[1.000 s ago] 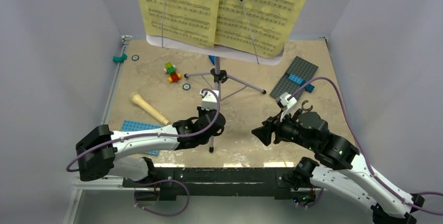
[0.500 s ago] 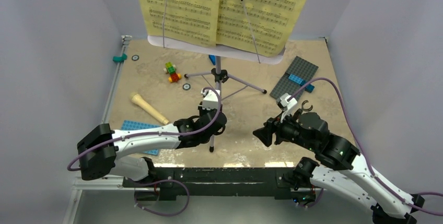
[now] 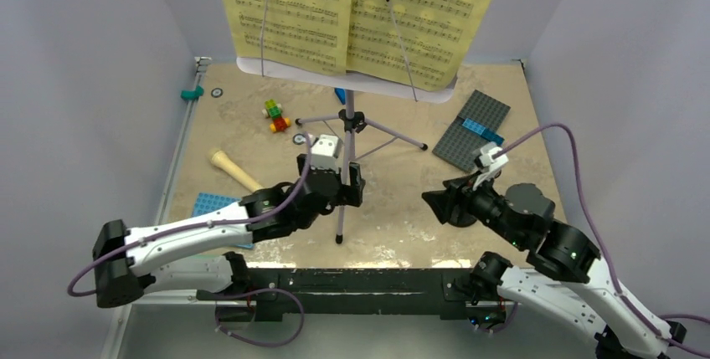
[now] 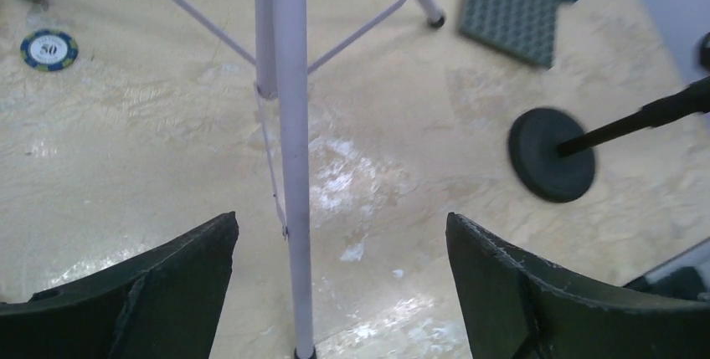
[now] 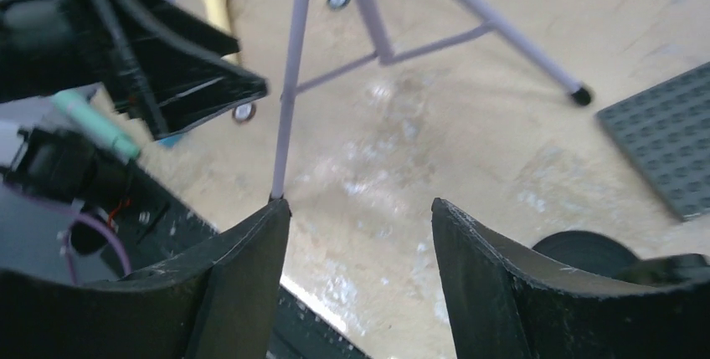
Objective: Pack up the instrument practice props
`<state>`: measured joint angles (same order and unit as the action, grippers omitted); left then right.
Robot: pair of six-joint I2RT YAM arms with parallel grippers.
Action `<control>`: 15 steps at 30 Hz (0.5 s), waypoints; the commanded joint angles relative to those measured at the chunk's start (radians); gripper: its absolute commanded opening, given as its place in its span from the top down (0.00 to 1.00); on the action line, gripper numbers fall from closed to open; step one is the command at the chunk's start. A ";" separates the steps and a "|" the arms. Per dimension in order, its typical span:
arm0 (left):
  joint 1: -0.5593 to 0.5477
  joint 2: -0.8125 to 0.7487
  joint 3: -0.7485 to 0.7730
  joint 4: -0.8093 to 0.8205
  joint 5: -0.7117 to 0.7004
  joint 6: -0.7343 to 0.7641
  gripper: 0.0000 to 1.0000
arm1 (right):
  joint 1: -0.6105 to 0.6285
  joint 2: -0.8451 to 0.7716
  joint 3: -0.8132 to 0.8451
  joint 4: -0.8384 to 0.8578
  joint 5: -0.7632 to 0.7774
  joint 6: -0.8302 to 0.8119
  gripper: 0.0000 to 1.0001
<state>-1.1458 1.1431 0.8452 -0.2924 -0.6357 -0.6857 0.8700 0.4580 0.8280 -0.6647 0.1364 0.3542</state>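
- Two grippers are up in the air by the near leg of the tall tripod music stand [image 3: 349,116]. The upper edge of the top view cuts off its pale lilac desk, and the yellow sheet-music pages [image 3: 360,7] cover most of the rest.
- Left gripper [image 4: 339,223]: the jaws are wide apart. The lilac leg passes between the fingers, nearer to one of them, and touches neither.
- Right gripper [image 5: 360,207]: the jaws are apart, with only the table [image 3: 402,183] between them.
- Small black round-base mic stand [image 4: 548,154]: its base rests on the table beside the leg. Its rod runs out of the left wrist view, and in the top view I cannot make it out.
- Cream toy microphone [image 3: 233,169]: it lies left of the stand, and the left arm hides its thin end.
- Blue baseplate [image 3: 205,204]: it is partly under the left arm.
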 commanded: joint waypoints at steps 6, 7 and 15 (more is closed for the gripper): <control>0.003 -0.379 -0.036 0.267 0.140 0.207 0.00 | 0.001 -0.034 0.216 0.068 0.243 -0.093 0.23; 0.003 -0.397 -0.028 0.274 0.163 0.226 0.00 | 0.002 -0.023 0.236 0.076 0.244 -0.104 0.21; 0.003 -0.376 0.176 0.361 0.319 0.258 0.00 | 0.002 0.069 0.419 0.168 0.210 -0.182 0.16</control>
<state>-1.1458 0.7391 0.9089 -0.0246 -0.4541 -0.4793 0.8692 0.4789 1.1450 -0.5888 0.3481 0.2363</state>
